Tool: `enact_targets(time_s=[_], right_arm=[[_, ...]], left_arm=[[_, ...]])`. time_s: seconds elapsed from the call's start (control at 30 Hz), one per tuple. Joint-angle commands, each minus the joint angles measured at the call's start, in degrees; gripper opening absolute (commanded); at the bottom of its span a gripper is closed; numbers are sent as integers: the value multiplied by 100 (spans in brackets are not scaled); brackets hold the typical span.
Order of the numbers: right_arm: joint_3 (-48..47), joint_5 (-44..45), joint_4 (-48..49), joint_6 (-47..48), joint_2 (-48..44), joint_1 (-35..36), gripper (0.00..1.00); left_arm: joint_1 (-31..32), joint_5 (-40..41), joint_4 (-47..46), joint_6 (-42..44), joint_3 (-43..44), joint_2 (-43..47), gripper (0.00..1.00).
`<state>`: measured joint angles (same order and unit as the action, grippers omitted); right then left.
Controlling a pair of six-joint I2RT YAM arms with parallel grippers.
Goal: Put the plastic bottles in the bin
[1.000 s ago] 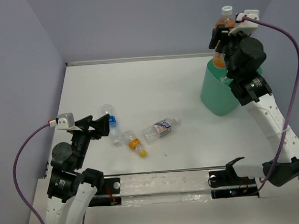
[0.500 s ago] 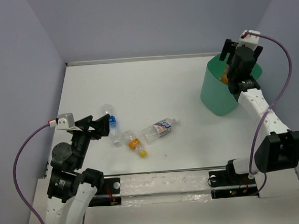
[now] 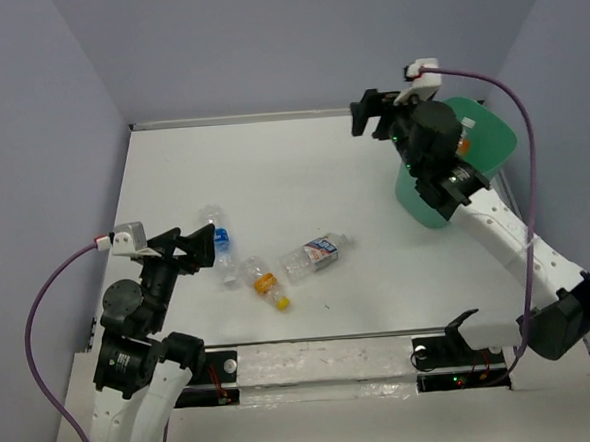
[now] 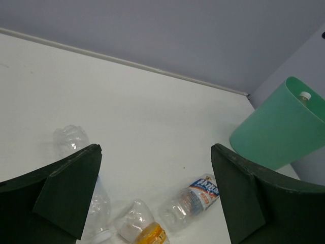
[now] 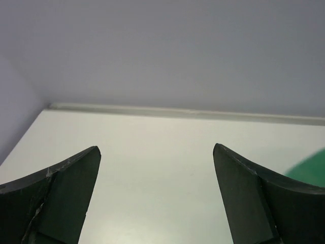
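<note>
Enclosed by plain lilac-grey walls (image 3: 264, 43) at 9, 12 and 3 o'clock. Floored with matte white tabletop (image 3: 303, 180). Edged by pale strip (image 3: 259, 116) at 12 o'clock. Lit softly, evenly.

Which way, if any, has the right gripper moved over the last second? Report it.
Yes. The right gripper swung left along the table's back edge, from above the bin to left of it.

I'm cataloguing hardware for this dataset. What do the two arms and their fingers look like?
Both arms have white links joined by black motor housings. The left gripper and right gripper each carry two dark, wedge-shaped fingers. A small white camera block sits on each wrist, with a purple cable looping away from it.
</note>
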<state>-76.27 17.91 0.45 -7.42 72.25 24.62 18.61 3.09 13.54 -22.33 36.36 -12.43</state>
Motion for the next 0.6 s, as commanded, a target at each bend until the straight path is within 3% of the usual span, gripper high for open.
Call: enact_targets(time_s=[0.0,0.2,0.57], right_arm=[[-247,-280,-581,-496,956,1524,98],[-1205,-631,-555,-1208,2582,2528,99],[-3664,-1070,-1257,-2500,5360,3128,99]], left_arm=[[-42,235,-176,176,284,-190,99],[-33,735,-378,299,328,-208,99],[-33,710,-247,299,240,3,99]])
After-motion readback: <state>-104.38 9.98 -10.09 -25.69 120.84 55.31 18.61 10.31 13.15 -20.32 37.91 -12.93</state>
